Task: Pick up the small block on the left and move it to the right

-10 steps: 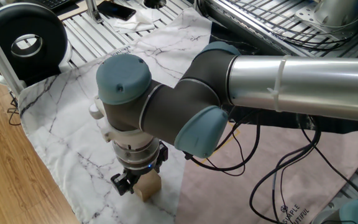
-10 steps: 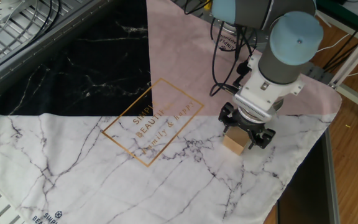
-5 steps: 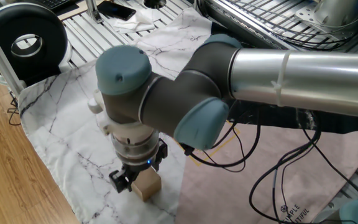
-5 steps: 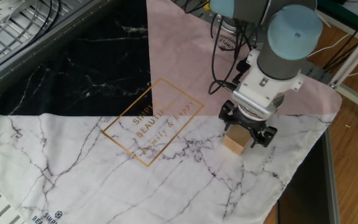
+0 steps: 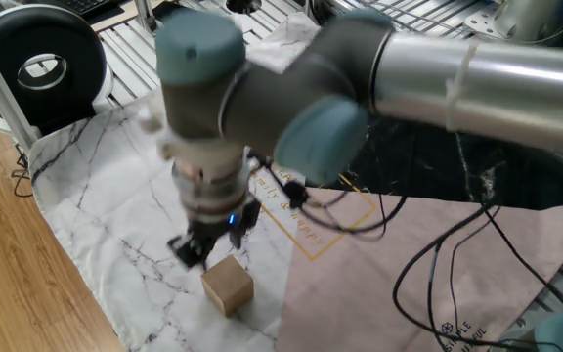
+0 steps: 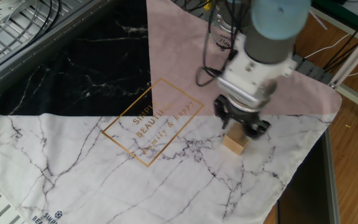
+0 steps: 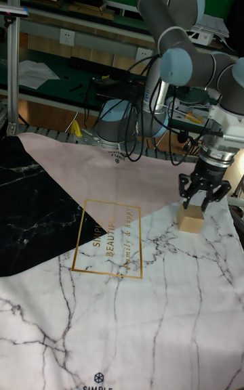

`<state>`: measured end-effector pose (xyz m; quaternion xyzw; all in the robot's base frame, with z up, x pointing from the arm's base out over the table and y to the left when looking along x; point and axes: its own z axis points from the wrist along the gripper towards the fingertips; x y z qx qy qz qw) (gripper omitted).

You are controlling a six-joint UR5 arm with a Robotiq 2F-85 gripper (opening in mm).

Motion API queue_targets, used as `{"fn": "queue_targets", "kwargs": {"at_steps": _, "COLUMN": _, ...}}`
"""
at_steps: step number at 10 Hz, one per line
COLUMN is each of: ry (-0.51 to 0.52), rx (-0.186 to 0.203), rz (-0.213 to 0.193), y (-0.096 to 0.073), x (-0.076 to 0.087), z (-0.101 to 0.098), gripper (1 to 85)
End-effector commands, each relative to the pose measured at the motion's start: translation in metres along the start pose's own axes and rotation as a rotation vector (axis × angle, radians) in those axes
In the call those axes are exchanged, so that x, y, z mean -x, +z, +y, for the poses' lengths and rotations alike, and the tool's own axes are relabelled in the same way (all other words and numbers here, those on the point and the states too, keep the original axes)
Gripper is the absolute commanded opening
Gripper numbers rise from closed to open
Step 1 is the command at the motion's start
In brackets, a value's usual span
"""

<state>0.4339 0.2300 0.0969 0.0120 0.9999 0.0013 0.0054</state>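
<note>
We see claw (image 5: pixel 208 238) released, spread, hovering just above small block (image 5: pixel 228 286); block rests on marble cloth (image 6: pixel 166 180) near surface edge.

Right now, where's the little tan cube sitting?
The small light-tan cube sits on the white marble-print cloth, near its edge, directly beneath the robot's hand, which hovers open above it.
</note>
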Motion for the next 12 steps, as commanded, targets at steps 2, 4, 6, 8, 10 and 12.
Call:
{"fn": "queue_targets", "kwargs": {"at_steps": 2, "ry": -0.014, "rx": -0.094, "rz": -0.070, "y": -0.027, "x": 0.039, "z": -0.079, "gripper": 1.0}}
{"fn": "queue_targets", "kwargs": {"at_steps": 4, "ry": -0.070, "rx": -0.074, "rz": -0.206, "y": -0.025, "x": 0.072, "z": -0.124, "gripper": 1.0}}
{"fn": "queue_targets", "kwargs": {"at_steps": 6, "ry": -0.107, "rx": -0.096, "rz": -0.207, "y": -0.038, "x": 0.072, "z": -0.164, "gripper": 1.0}}
{"fn": "queue_targets", "kwargs": {"at_steps": 8, "ry": -0.106, "rx": -0.107, "rz": -0.242, "y": -0.040, "x": 0.085, "z": -0.171, "gripper": 1.0}}
{"fn": "queue_targets", "kwargs": {"at_steps": 10, "ry": -0.074, "rx": -0.073, "rz": -0.241, "y": -0.035, "x": 0.091, "z": -0.159, "gripper": 1.0}}
{"fn": "queue_targets", "kwargs": {"at_steps": 12, "ry": -0.049, "rx": -0.027, "rz": -0.257, "y": -0.039, "x": 0.096, "z": -0.144, "gripper": 1.0}}
